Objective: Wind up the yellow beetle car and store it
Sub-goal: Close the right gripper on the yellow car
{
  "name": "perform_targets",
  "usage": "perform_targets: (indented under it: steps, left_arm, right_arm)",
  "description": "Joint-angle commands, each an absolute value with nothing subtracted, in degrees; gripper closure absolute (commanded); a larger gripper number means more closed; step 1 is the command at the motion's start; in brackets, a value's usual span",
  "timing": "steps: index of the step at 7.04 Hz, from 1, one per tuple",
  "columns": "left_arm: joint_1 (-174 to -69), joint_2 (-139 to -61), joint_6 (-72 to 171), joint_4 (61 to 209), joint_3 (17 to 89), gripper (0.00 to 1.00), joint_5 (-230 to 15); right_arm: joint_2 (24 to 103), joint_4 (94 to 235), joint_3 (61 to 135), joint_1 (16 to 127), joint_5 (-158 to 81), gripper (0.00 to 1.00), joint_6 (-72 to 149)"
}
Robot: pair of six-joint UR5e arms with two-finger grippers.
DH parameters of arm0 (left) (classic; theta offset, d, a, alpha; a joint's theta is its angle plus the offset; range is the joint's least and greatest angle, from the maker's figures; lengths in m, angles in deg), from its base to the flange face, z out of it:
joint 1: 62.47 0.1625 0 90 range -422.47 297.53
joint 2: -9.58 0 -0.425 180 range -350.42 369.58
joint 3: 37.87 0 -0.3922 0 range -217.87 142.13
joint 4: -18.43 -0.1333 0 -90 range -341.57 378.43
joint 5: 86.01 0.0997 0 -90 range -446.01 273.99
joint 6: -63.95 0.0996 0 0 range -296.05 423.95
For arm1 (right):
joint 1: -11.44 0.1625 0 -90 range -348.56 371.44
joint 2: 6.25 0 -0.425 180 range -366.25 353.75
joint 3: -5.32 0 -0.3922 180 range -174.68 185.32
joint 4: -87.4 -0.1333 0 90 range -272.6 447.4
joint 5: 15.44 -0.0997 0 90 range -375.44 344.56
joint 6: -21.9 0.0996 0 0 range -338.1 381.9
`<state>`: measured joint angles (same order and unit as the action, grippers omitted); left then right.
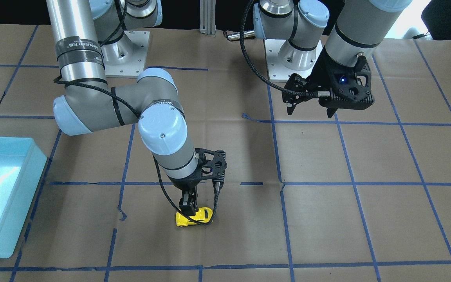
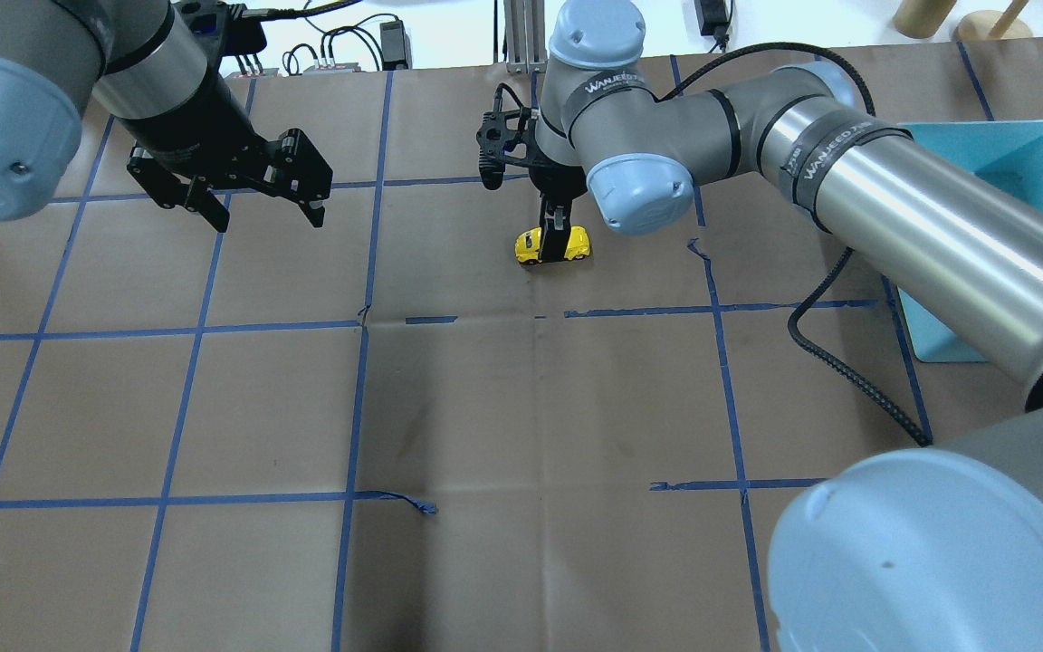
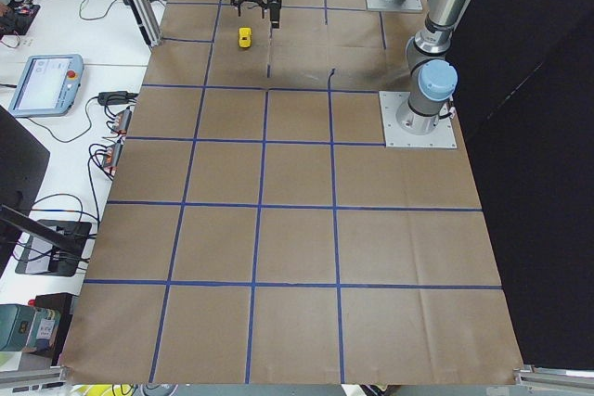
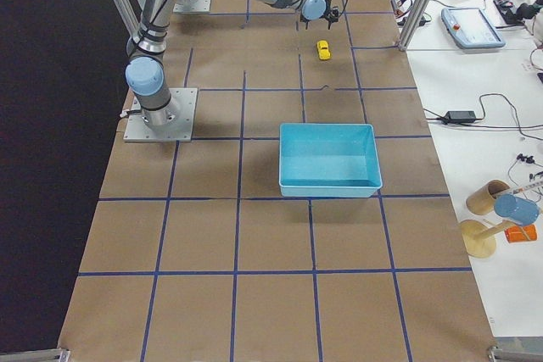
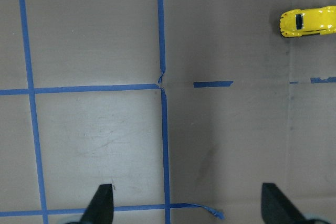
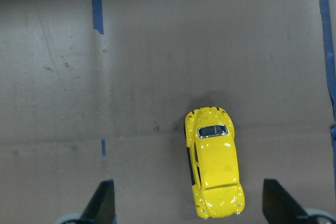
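The yellow beetle car point(image 1: 195, 216) stands on its wheels on the brown paper table. It also shows in the overhead view point(image 2: 553, 244), the left wrist view point(image 5: 310, 22) and the right wrist view point(image 6: 214, 166). My right gripper point(image 1: 188, 204) points straight down right over the car. In the right wrist view the right gripper point(image 6: 191, 211) is open, and the car lies between its spread fingers, nearer one side, not gripped. My left gripper point(image 2: 254, 210) is open and empty, raised above the table well away from the car; its fingertips point(image 5: 105, 198) frame bare paper.
A light blue bin point(image 1: 26, 188) stands on the table on my right side, also in the overhead view point(image 2: 924, 312) and the exterior right view point(image 4: 331, 190). Blue tape lines grid the paper. The right arm's cable point(image 2: 838, 371) loops over the table.
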<state>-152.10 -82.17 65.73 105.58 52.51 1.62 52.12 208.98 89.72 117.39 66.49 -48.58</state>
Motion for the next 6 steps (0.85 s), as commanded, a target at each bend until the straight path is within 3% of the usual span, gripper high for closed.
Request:
perform_targets:
  steps: [1,6]
  left_arm:
    - [-152.0,-82.2,65.8,105.5,52.3,0.01,1.8]
    - [-152.0,-82.3,65.8,105.4,52.3,0.01,1.6]
  right_arm:
    - [47.7,215.2,90.2,117.4,66.8,0.00,-49.8]
    - [44.3,220.5,90.8,117.3,66.7,0.00,-49.0]
